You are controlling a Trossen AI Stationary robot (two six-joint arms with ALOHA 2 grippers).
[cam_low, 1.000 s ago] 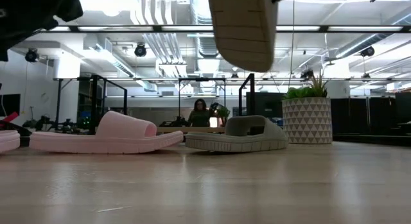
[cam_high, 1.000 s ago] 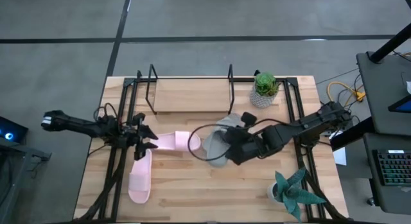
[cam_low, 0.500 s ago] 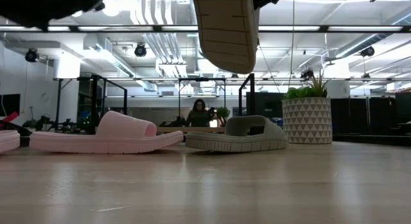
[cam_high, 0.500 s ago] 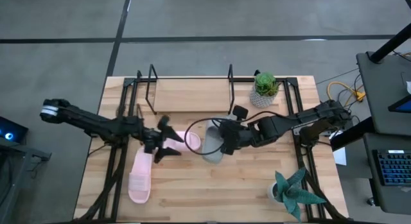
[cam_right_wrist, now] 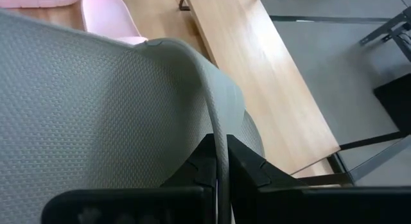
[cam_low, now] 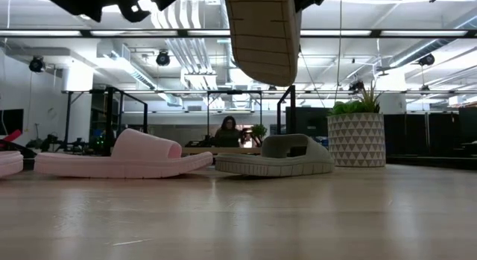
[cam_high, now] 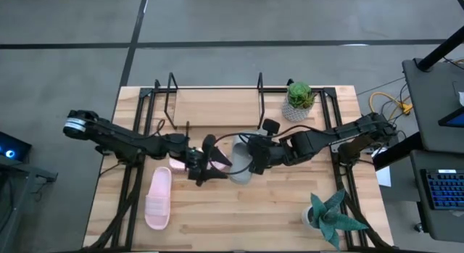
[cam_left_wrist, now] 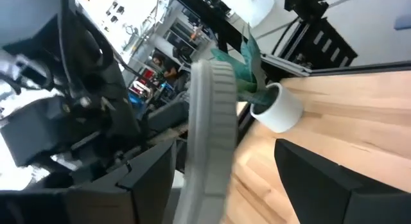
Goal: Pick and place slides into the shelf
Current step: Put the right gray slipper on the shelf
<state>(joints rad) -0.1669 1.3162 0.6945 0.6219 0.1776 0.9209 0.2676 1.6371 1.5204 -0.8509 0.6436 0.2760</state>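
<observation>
My right gripper [cam_high: 254,157] is shut on a grey slide [cam_high: 239,164] and holds it in the air over the table's middle; the low view shows its ribbed sole [cam_low: 264,36] high up. My left gripper [cam_high: 212,164] is open just left of that slide, whose edge [cam_left_wrist: 209,134] stands ahead between its fingers, nearer one; no touch shows. A pink slide [cam_high: 177,164] lies sole down, partly under the left gripper, and shows as [cam_low: 123,159] in the low view. Another pink slide [cam_high: 158,198] lies nearer the near-left. The second grey slide [cam_low: 276,157] rests sole down. The shelf [cam_high: 217,106] stands at the far edge. My right gripper pinches the thin edge of the grey slide's strap [cam_right_wrist: 217,131] between its two fingers [cam_right_wrist: 199,163], coming slantwise down from the table's right. The slide is lifted clear and hangs on end, its sole [cam_low: 264,36] turned toward the near edge.
A potted plant [cam_high: 299,101] stands right of the shelf, and a second one [cam_high: 330,213] sits at the near-right corner. Black rails [cam_high: 134,173] run along both table sides. A person [cam_low: 226,132] sits in the room beyond.
My left gripper has travelled toward the table's right, passing over the pink slide and ending close beside the held grey slide, fingers still apart. My right gripper carried the grey slide a little toward the table's left, then held still.
</observation>
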